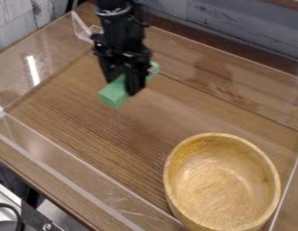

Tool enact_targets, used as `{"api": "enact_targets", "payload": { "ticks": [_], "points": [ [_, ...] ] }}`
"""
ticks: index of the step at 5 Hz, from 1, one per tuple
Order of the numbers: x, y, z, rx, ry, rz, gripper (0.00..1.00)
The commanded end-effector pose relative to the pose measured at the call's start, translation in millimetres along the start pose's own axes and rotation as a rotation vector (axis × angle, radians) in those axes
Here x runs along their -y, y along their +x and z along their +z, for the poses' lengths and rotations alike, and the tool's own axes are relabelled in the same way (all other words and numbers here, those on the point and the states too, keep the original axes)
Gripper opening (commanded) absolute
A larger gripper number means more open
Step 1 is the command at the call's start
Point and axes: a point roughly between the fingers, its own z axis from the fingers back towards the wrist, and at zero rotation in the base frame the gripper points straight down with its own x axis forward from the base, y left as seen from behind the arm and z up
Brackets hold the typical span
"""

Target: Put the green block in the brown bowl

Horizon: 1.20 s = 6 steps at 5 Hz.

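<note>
Camera view, the only one we get: the gripper (124, 83) points straight down over the wooden table (103, 171), jaws part-way apart and clamped on the green block (114, 93), which sticks out below and to the left of the black fingers. The block looks clear of the tabletop, so this reads as the carry leg. The brown bowl (221, 183) sits down in the near right corner, well apart from the gripper, with nothing inside it that I can see.

What the carry calls for, as I judge it: hold the grip firm, since the block hangs off-centre and could pivot or slip if the jaws ease. Travel diagonally toward the bowl with enough height for the block's low end to clear that thick rim. Aim for the middle of the basin, not the edge, because a long block dropped on the rim may tip out. Get low over the basin before opening, so the block settles flat rather than bouncing on the wood
</note>
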Motion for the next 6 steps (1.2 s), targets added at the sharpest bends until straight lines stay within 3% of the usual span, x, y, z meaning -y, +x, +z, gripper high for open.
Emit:
{"api": "enact_targets", "payload": {
  "ticks": [1,2,3,4,5,6],
  "points": [
    [50,1.8,9.4,0.037,-0.004,-0.079,0.00],
    [100,-4.3,11.4,0.035,-0.018,-0.156,0.00],
    [152,-10.2,0.4,0.025,-0.028,-0.241,0.00],
    [175,-11.2,-7.0,0.036,-0.016,-0.253,0.00],
    [180,-18.0,10.3,0.052,0.000,-0.207,0.00],
    [179,-23.0,16.7,0.063,0.004,-0.175,0.00]
  ]
}}
